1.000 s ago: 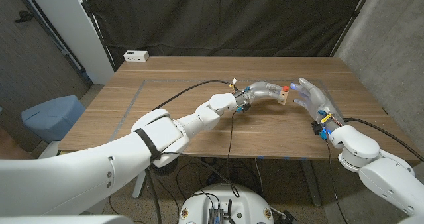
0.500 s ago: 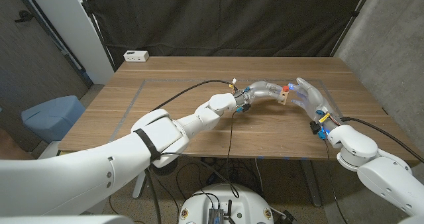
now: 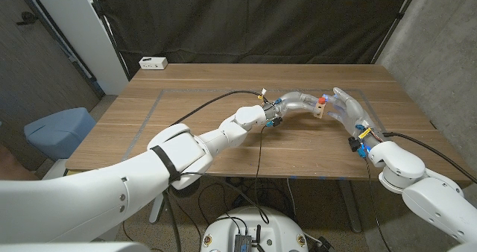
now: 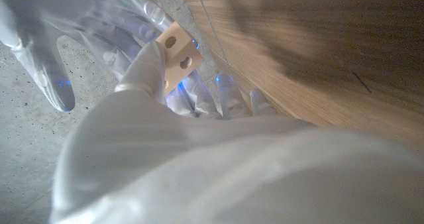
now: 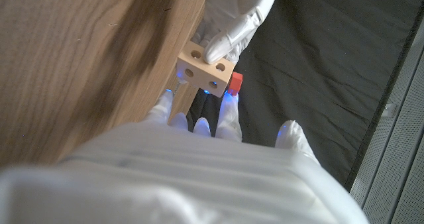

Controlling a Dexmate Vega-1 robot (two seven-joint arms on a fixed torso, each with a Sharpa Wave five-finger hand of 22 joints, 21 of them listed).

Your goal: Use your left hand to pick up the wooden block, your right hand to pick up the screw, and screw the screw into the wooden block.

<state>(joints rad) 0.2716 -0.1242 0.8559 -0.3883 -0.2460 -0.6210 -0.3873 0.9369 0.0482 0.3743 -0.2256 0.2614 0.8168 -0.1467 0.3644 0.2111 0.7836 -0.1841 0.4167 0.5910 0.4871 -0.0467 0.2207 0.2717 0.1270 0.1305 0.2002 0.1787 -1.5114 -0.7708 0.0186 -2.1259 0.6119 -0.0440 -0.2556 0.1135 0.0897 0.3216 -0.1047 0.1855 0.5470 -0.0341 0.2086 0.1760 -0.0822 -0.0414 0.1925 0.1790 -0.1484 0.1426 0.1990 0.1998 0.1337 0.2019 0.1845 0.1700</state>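
My left hand holds a small pale wooden block with round holes in the air above the table's right half, gripping it at the fingertips. A red-headed screw sticks out of the block's side. My right hand stands just right of the block with its fingers spread, and its fingertips reach up to the block and the screw head. No frame shows a pinch on the screw. The right hand's fingers show behind the block in the left wrist view.
The wooden table stretches out under both arms. A white power strip lies at its far left corner. A black curtain hangs behind, and a blue bin stands off the table's left side.
My right hand has slid a little to the left, closing the gap to the block and screw. The left hand and the block have stayed where they were.
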